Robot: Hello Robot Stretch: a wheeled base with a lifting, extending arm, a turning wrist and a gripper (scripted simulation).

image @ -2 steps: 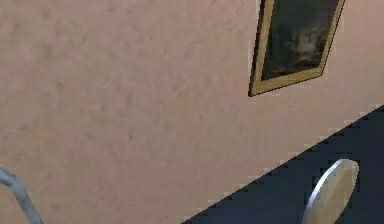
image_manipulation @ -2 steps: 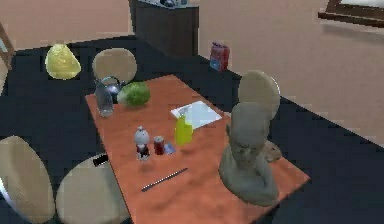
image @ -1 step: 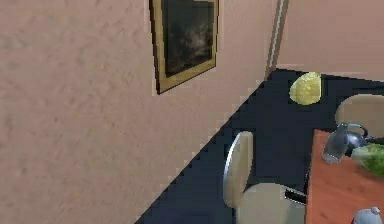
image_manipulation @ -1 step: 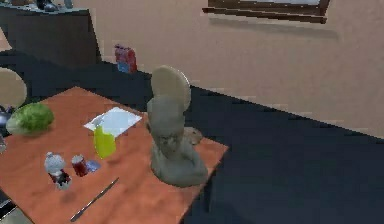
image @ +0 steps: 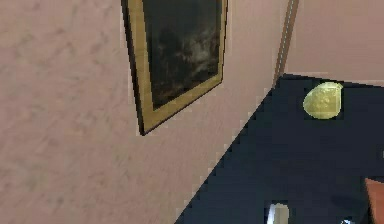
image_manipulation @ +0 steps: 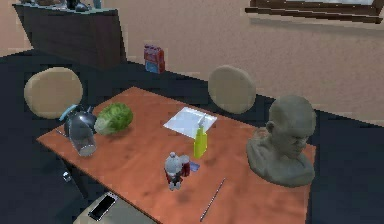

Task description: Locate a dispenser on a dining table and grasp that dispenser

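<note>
- Gripper: whether its fingers are spread or pressed together cannot be told.
- Dispenser (image_manipulation: 201, 142), a slim yellow-green bottle, stands upright mid-frame on the wooden table (image_manipulation: 140, 145), just beside white paper (image_manipulation: 186, 121).
- Grey bust (image_manipulation: 282, 140) sits on the table at the frame's right.

Forward view: aimed ahead and downward, close to a pink wall (image: 70, 120) bearing a framed painting (image: 180, 55). Arm side view: looks down from nearby across a wooden table (image_manipulation: 140, 140) toward a far wall (image_manipulation: 200, 30). Both take in the dark floor (image: 290, 150).
</note>
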